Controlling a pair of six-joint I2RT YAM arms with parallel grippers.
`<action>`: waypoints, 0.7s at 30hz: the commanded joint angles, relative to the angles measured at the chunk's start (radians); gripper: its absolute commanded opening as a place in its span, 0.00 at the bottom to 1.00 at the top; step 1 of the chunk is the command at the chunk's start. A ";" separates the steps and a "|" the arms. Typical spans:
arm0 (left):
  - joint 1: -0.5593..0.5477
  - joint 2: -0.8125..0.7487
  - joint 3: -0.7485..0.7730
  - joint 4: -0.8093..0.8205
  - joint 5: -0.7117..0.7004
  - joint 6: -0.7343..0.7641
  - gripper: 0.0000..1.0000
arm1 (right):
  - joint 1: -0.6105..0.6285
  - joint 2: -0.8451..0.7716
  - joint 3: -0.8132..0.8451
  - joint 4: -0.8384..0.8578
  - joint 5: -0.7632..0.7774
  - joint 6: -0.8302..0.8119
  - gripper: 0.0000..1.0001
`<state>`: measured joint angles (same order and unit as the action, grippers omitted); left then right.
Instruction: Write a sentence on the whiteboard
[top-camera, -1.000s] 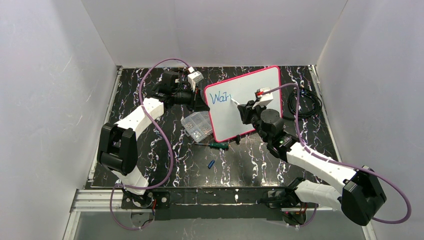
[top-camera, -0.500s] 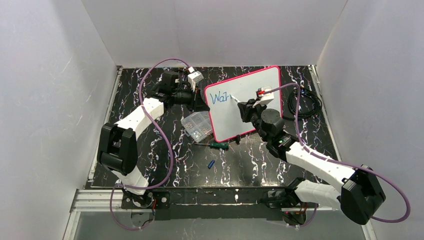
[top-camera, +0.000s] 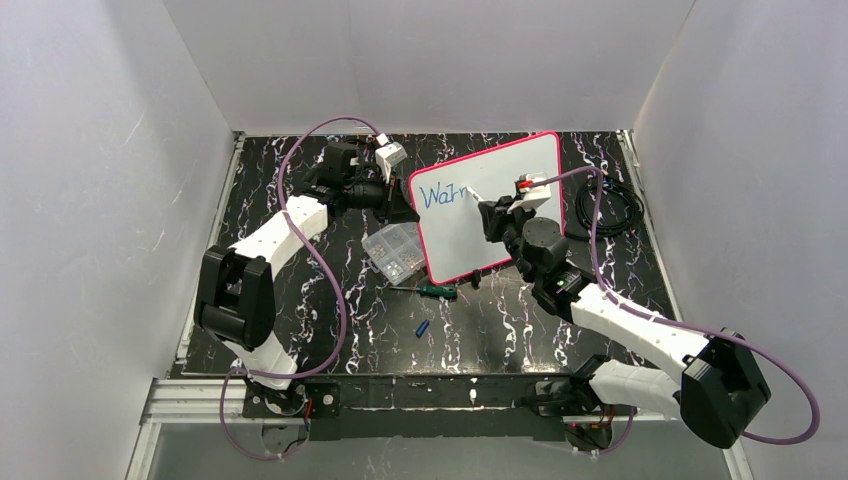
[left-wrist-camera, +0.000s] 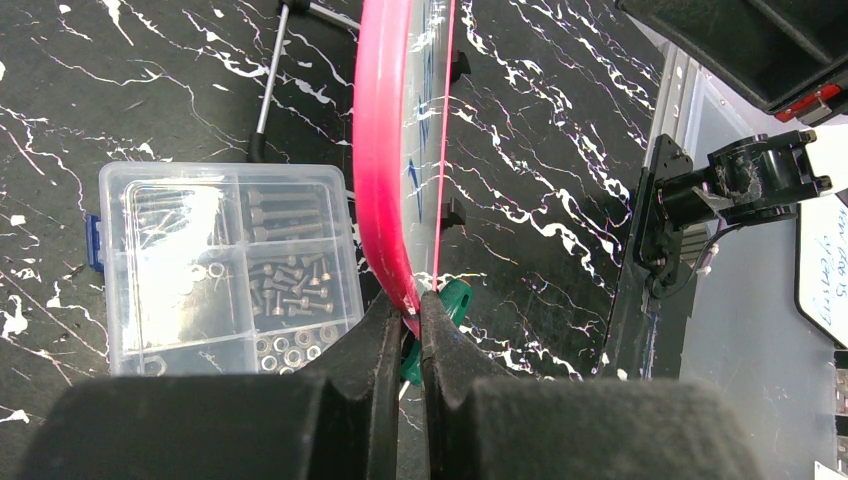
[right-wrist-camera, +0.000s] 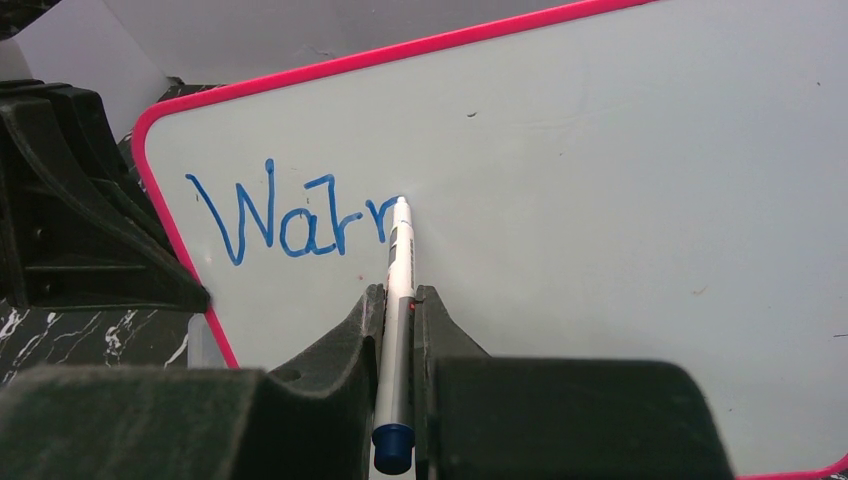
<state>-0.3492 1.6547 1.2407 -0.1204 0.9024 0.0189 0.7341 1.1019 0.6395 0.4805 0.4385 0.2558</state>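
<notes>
- Right wrist view: the sentence (right-wrist-camera: 290, 215) reads roughly "Warn" so far — first word unfinished, the rest unwritten.
- Right gripper (right-wrist-camera: 398, 295) clenches the marker (right-wrist-camera: 401, 250), its tip on the whiteboard (right-wrist-camera: 600, 200), which sits toward 1 o'clock on the table (top-camera: 500, 340).
- Left gripper (left-wrist-camera: 407, 305) pinches the board's rim.

**Handwritten text on the whiteboard (right-wrist-camera: 620, 140), right wrist and top external views.**

The sentence (right-wrist-camera: 297, 222) stands in blue marker near the board's upper left corner, as one line; it reads "War", a capital W followed by a lower-case a and r; a fourth letter is only partly drawn and resembles an "n" or a second "r"; the tip of the marker (right-wrist-camera: 397, 300) touches this last stroke; the top external view shows the same word (top-camera: 443, 194), smaller, reading roughly "Warn"; small dark print on the marker's white barrel is too fine to read; in the left wrist view a white sheet (left-wrist-camera: 822, 230) at the right edge carries handwriting, sideways and illegible.
</notes>
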 joint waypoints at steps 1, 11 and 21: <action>-0.011 -0.052 0.025 -0.035 0.033 0.038 0.00 | -0.004 -0.019 0.005 0.017 0.028 -0.011 0.01; -0.011 -0.052 0.024 -0.035 0.033 0.036 0.00 | -0.004 -0.036 -0.054 -0.032 0.007 0.035 0.01; -0.012 -0.052 0.024 -0.035 0.033 0.037 0.00 | -0.005 -0.030 -0.041 -0.010 0.005 0.042 0.01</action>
<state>-0.3492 1.6547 1.2407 -0.1204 0.8993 0.0185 0.7341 1.0721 0.5892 0.4580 0.4389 0.2928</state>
